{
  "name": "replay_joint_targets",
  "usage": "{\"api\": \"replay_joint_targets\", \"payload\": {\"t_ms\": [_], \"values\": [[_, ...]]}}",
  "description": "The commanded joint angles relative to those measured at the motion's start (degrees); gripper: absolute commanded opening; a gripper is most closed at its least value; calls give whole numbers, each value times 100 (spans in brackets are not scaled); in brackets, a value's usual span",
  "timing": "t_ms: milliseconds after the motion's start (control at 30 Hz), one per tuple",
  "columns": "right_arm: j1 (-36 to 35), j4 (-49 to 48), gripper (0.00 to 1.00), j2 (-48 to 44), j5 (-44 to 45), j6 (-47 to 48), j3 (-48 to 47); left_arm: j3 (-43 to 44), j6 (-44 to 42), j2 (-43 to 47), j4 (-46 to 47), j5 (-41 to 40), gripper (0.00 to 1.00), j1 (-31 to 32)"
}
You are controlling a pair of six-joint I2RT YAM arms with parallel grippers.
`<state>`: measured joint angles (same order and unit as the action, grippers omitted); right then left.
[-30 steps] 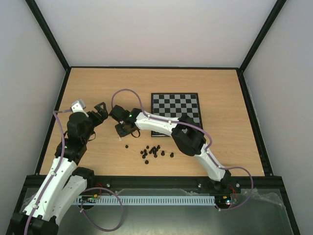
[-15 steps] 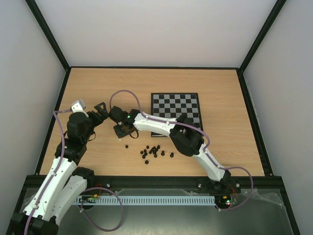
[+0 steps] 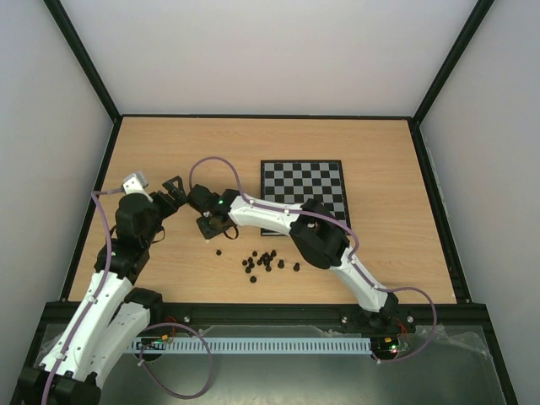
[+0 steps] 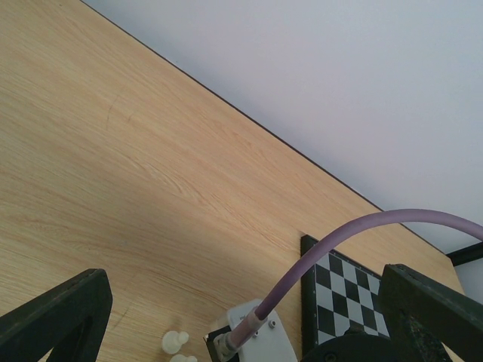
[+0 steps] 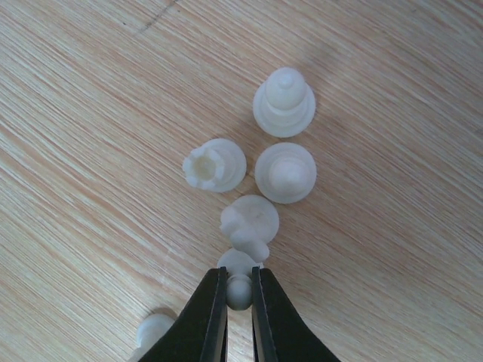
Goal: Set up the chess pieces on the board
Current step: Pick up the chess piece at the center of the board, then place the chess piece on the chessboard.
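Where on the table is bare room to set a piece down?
The far strip of the table behind the board is bare, as are the board's visible squares. It is crowded by the white pieces at the right gripper and around the black pieces.

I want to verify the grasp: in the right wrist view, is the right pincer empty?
No, the right pincer is closed on the round head of a small cream plastic chess piece.
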<state>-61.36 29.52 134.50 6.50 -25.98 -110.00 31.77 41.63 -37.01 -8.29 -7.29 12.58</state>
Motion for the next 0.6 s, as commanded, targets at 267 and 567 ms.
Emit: {"api": "replay_joint_targets", "payload": {"t_ms": [267,567], "values": [[-23,313,5,-1016,570,0,695,54,0,56,-11,47,99,-1],[632,67,5,-3196,943,-156,2736,69,-225,-840,519,1040,99,90]]}}
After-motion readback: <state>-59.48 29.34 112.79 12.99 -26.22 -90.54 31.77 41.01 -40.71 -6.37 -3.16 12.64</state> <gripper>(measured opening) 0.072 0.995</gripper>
